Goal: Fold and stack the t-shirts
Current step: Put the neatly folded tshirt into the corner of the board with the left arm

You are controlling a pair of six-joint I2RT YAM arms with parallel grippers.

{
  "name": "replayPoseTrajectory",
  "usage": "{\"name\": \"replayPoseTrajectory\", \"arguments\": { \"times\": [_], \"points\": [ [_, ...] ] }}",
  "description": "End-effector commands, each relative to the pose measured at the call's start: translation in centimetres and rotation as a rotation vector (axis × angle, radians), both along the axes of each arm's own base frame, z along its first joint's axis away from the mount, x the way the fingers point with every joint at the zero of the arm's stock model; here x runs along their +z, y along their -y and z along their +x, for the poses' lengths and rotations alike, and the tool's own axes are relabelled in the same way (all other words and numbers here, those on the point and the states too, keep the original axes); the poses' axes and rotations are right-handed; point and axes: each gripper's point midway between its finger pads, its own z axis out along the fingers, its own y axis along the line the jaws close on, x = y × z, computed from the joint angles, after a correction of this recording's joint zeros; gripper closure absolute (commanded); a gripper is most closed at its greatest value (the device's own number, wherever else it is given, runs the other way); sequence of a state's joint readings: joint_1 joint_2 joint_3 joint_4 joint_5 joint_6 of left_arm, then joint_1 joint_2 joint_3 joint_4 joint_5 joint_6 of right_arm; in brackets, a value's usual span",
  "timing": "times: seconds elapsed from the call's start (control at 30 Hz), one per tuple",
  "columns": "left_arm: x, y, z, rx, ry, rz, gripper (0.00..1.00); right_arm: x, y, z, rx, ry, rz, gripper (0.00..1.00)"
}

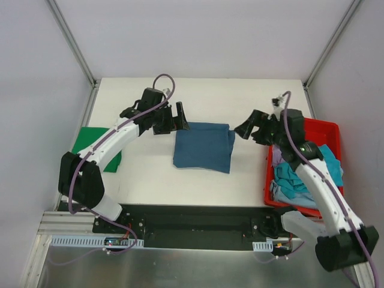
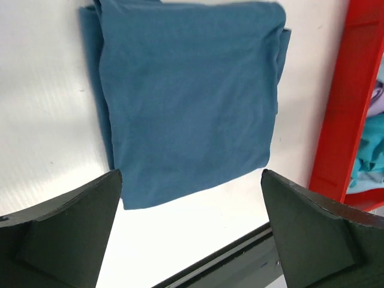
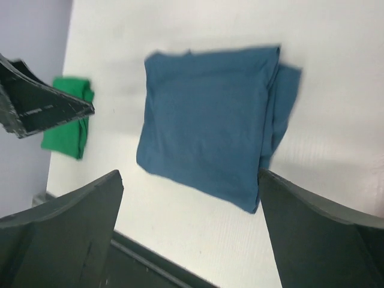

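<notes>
— What are you counting from the top view?
— Two arms and one tabletop (image 1: pixel 240 99), with one red bin (image 1: pixel 321 125) sitting at its right edge. One blue tee (image 1: pixel 202 149) is lying folded at the middle of the tabletop. One green tee (image 1: pixel 87 139) is lying folded at the left edge, partly under the left arm. A heap of tees (image 1: pixel 291 180) is filling the bin. Teal, lavender and light blue are showing, but I cannot count them.
— Which way is the blue one running?
— It is nearly square, with its slightly longer side running left to right, and it is sitting a little askew to the tabletop's edges. I cannot tell where the neck is.
— The grippers?
— The left gripper (image 1: pixel 180 118) is hovering by the tee's far left corner, and the right gripper (image 1: pixel 245 128) is just off its far right corner. Both are gaping wide and holding nothing.
— The left wrist view?
— Its two fingers are standing far apart with only air between them. The blue tee is lying flat beyond them, with the bin past it.
— The right wrist?
— That one is also spreading wide, gripping nothing. Loose layers are sticking out along one side of the blue tee, and the green one is lying beyond it at the left edge.
</notes>
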State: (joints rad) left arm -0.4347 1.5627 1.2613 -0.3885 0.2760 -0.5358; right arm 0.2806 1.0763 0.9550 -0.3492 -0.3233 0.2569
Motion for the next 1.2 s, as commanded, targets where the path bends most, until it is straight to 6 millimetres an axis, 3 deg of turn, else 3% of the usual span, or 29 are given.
{"name": "replayPoseTrajectory", "arguments": {
  "times": [0.0, 0.1, 0.23, 0.43, 0.67, 0.93, 1.17],
  "points": [
    [-2.7, -3.5, 0.5, 0.12, -0.075, 0.085, 0.01, 2.2, 4.6, 0.1, -0.21, 0.149, -0.071, 0.04],
    [-4.7, -3.7, 1.5, 0.122, -0.151, 0.077, 0.01, 2.0, 6.8, -0.2, -0.316, 0.185, -0.098, 0.04],
    [-6.2, -1.8, 2.5, 0.065, -0.229, 0.025, 0.01, 2.0, 7.0, -1.3, -0.271, 0.234, -0.13, 0.04],
    [-10.2, -1.6, 3.3, 0.078, -0.308, 0.072, 0.01, 1.1, 7.7, -2.4, -0.263, 0.241, -0.165, 0.04],
    [-13.0, 0.9, 1.8, 0.029, -0.373, 0.109, 0.12, -0.3, 8.2, -2.9, -0.261, 0.201, -0.214, 0.04],
    [-16.8, -0.4, -0.3, 0.114, -0.469, 0.319, 0.3, -1.8, 9.4, -2.9, -0.29, 0.169, -0.287, 0.04],
    [-19.9, 0.8, -2.8, 0.081, -0.547, 0.412, 0.44, -2.9, 10.0, -2.7, -0.286, 0.146, -0.341, 0.04]
  ]
}}
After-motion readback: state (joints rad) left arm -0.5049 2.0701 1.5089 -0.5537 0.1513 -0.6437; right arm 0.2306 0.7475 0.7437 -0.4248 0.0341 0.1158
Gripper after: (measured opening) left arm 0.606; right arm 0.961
